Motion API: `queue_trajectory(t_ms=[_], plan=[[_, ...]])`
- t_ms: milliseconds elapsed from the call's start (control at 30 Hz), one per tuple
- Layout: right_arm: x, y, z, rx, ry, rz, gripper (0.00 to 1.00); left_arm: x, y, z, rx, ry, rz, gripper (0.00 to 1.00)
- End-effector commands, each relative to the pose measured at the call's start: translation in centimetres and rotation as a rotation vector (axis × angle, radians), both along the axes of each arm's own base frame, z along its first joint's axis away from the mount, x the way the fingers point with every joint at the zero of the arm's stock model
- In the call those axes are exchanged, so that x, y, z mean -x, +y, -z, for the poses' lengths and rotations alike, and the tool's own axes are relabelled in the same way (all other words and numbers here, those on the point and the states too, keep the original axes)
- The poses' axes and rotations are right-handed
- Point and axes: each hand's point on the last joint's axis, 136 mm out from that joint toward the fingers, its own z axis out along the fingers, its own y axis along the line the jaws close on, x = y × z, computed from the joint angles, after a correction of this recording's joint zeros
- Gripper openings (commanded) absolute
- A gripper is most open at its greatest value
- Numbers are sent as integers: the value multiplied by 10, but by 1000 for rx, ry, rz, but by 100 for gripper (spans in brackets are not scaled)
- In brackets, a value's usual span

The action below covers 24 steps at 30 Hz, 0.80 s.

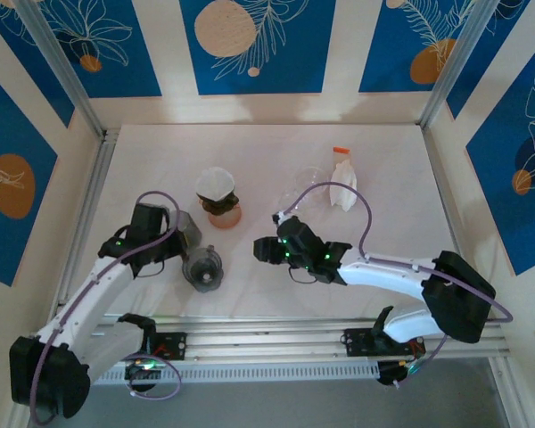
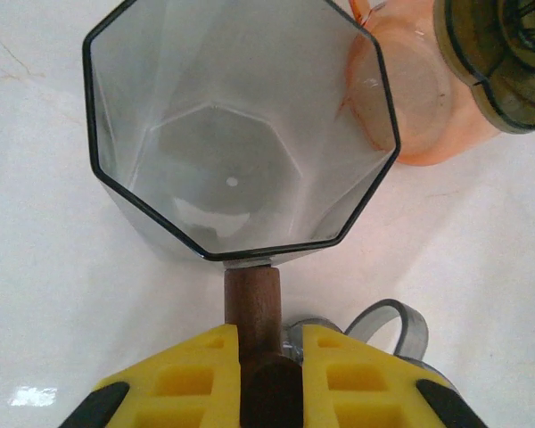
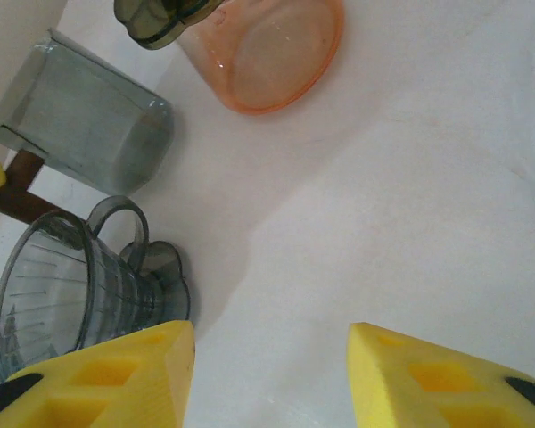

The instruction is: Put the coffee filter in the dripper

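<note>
The left gripper (image 2: 269, 337) is pinched tight on the wooden handle (image 2: 252, 299) of a grey octagonal vessel (image 2: 241, 134), near the tabletop's left edge. The vessel is tipped so its open mouth faces the wrist camera. The right gripper (image 3: 272, 334) hangs with its fingers spread and nothing between them, over bare tabletop (image 3: 410, 196) near the middle of the near edge.

Just beside the left gripper, closer to the near edge, stands the grey dripper (image 1: 202, 267). Behind it, toward the centre, an orange carafe (image 1: 225, 214) carries a dark dripper (image 2: 508, 62), and the white coffee filter (image 1: 216, 182) rests on top of that. A white bag (image 1: 343, 187) with an orange clip stands toward the far right, with a clear glass piece (image 1: 310, 178) just beside it.

The surface is white, glossy and faintly veined. Blue walls (image 1: 259, 36) with white leaf drawings and orange discs enclose it, and there are metal posts at the far corners.

The overhead view gives the filter and the bag. The left wrist view looks straight into the vessel's empty interior. The right wrist view shows the ribbed inner wall of the grey dripper.
</note>
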Motion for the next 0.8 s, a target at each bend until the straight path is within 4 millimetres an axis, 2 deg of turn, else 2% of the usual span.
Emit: queue_trajectory(t_ms=[0, 267, 500, 767], plan=[[1, -18, -3, 37, -25, 48, 49, -7, 3, -35, -12, -88, 12, 0], [2, -36, -17, 39, -62, 91, 49, 3, -8, -61, 40, -106, 73, 0], [1, -55, -32, 39, -96, 141, 49, 19, -22, -94, 59, -127, 161, 0], [2, -77, -50, 45, -141, 196, 50, 30, -37, -107, 61, -141, 235, 0]])
